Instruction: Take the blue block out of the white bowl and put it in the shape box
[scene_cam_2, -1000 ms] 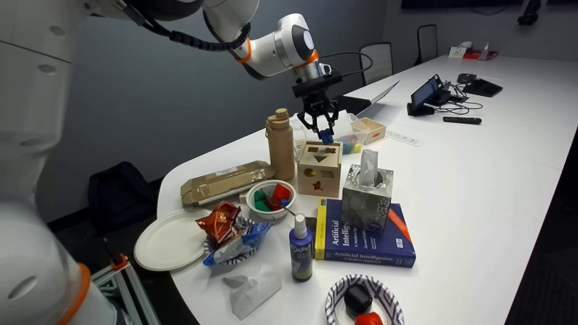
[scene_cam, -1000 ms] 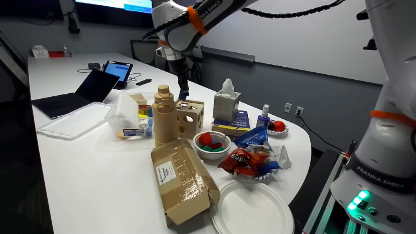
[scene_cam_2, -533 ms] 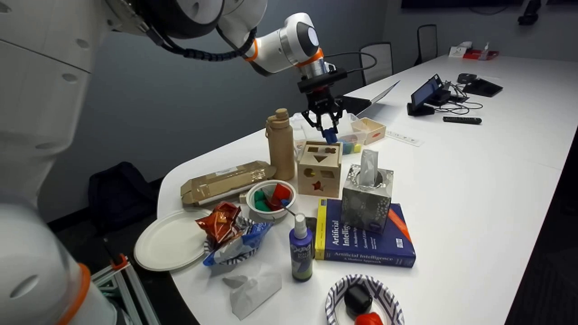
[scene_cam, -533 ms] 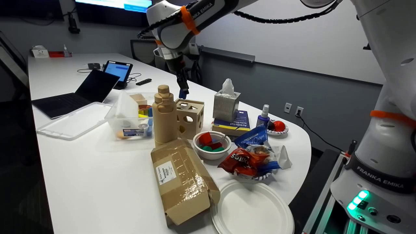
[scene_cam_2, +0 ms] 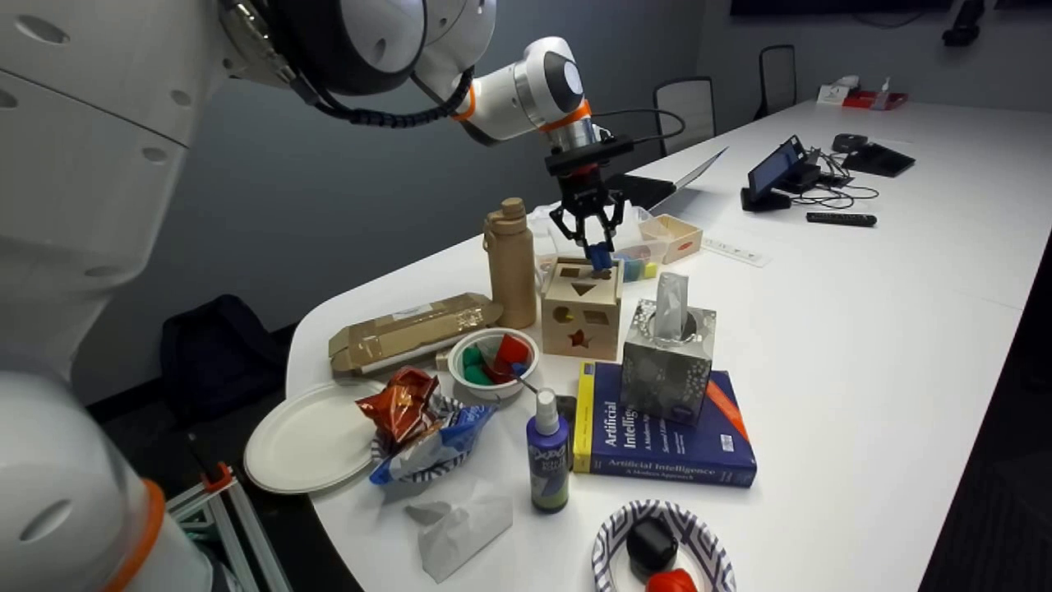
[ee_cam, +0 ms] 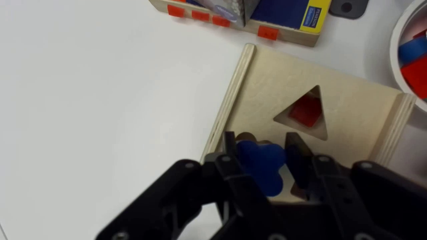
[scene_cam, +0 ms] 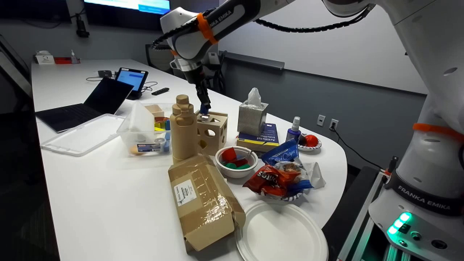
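The small solid blue block with three round bumps (ee_cam: 263, 168) is in the lower middle of the wrist view, up at the top of the pale wooden cube box with cut-out shapes (scene_cam_2: 582, 316); a brown-looking hole with round edges (ee_cam: 246, 136) peeks out just above it there, and I can't tell if the block touches the wood; the black two-fingered hand (scene_cam_2: 599, 248) is pinching the block from both sides.

My guess is that the block is light and hard; it should not squash or break, but it may be slippery if it is smooth, so it could twist in the pinch; holding it up high by its sides looks best, so that the bottom can go in first; it may need a little turn or nudge to make its bumps match the hole, and if let go too soon it could tip over on the wood.

A raised wooden strip (ee_cam: 229, 101) on the box's edge, left of the block in the wrist view, is close to the hand and could get bumped; the tall tan bottle (scene_cam_2: 511, 271) stands close to the box, left of it in both exterior views, so swinging that way would be bad; the small round white bowl (scene_cam: 237, 173), near the middle of both exterior views, holds red and green pieces (scene_cam: 229, 154); a silver tissue box (scene_cam_2: 666, 378) stands on a thick blue and yellow book (scene_cam_2: 670, 450), right of the wooden box, and seems out of the way.
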Motion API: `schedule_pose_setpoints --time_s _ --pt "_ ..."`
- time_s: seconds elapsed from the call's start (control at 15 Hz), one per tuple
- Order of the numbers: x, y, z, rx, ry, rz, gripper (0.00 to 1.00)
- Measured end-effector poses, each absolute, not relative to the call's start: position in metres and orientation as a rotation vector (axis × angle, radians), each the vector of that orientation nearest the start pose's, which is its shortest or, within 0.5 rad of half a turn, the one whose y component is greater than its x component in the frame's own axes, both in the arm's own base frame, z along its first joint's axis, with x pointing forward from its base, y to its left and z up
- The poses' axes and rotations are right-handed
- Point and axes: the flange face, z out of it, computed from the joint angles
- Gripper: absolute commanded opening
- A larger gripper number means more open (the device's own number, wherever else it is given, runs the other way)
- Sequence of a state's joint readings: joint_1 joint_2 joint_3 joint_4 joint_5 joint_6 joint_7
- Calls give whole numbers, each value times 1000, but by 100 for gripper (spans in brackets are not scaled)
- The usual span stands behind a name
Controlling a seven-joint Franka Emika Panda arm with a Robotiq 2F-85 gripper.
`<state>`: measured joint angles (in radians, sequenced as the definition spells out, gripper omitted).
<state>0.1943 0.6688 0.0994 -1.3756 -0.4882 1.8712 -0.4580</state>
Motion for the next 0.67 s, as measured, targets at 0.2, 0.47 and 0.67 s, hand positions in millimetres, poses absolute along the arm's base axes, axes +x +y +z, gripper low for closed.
schedule_pose_setpoints --time_s 0.2,0.47,0.67 --pt "697 158 308 -3128 -1554 383 16" --pt "701 158 308 -3132 -1543 396 16" --pt "703 157 306 -3134 -1532 423 16"
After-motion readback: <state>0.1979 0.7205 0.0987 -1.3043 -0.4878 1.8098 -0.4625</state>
